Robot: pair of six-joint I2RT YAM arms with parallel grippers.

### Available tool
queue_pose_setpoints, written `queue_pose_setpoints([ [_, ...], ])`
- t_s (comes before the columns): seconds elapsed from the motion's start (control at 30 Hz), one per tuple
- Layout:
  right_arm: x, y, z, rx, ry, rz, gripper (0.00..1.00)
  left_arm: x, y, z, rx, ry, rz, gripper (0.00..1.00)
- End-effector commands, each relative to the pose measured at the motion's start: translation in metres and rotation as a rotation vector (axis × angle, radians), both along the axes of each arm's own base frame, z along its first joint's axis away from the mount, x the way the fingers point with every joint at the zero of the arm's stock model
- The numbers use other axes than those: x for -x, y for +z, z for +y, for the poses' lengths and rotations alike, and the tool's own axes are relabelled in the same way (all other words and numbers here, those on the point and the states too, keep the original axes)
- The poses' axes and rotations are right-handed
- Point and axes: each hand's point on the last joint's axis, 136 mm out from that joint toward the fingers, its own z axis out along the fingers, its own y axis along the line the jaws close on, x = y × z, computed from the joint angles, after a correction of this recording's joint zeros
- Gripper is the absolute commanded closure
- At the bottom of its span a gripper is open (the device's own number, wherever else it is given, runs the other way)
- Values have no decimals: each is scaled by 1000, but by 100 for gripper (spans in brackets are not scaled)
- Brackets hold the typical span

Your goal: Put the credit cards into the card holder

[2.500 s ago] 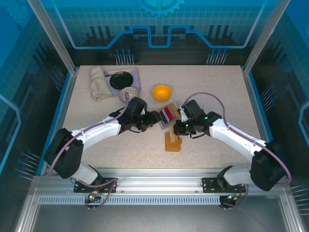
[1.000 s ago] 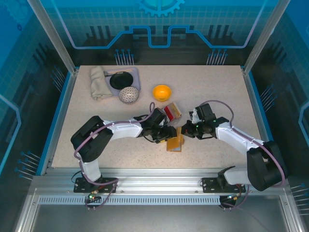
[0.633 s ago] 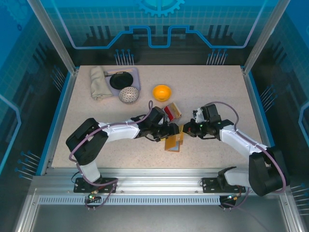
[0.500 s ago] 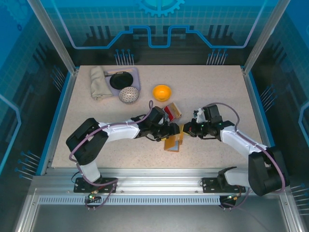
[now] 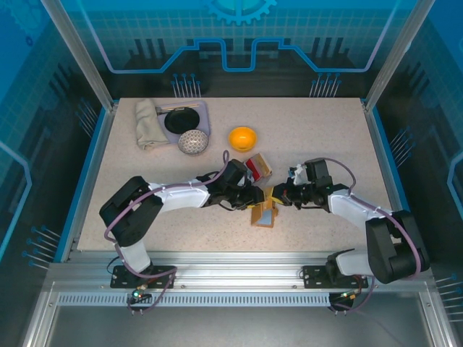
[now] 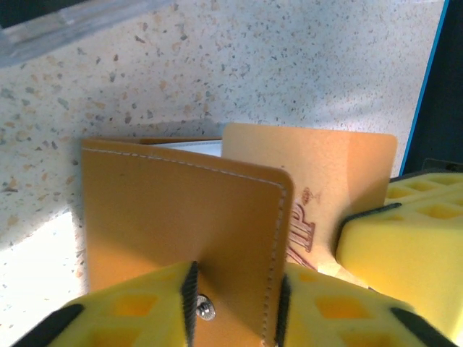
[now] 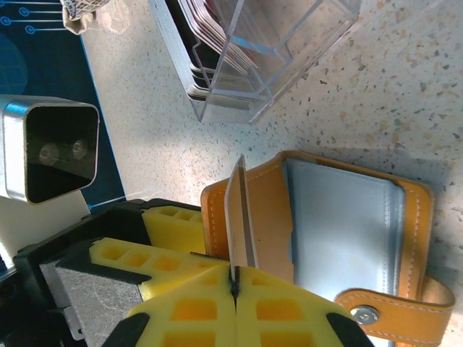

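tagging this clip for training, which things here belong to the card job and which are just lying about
Job: card holder; held card in the right gripper; spare cards in the clear tray.
Lying about: orange bowl; folded cloth; black dish on its lilac tray; speckled ball.

1. Top view: the 2 grippers, left gripper and right gripper, cover part of the card holder. Its pockets are too small to make out.
2. Left wrist view: the bottom edge cuts off the holder's flap. Whether the left pads pinch it or only lie against it cannot be told.
3. The beige card has print that is half hidden, possibly lettering.
4. Right wrist view: that card shows edge-on, with its face unseen.
5. The clear tray is cut off at the top, and the stored cards are too overlapped to count.
6. The strap runs off the bottom edge.
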Motion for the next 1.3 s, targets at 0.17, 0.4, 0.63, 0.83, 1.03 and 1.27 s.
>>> queue_pose_setpoints([
  [0.17,-4,11,-1,-27,9,-22,100,8,-7,3,-20,-12,23,86],
  [0.4,7,-6,-27,248,14,-12,100,5,4,12,28,21,18,99],
  [0.63,16,-18,-50,488,52,0,100,7,4,34,42,58,31,98],
  [0.83,17,-29,-53,565,89,9,100,13,-12,66,-10,82,52,95],
  [1.03,14,-29,-48,570,108,-9,100,24,-31,89,-135,47,54,92],
  [1.27,6,-11,-53,619,89,-86,100,29,-48,107,-279,9,61,91],
])
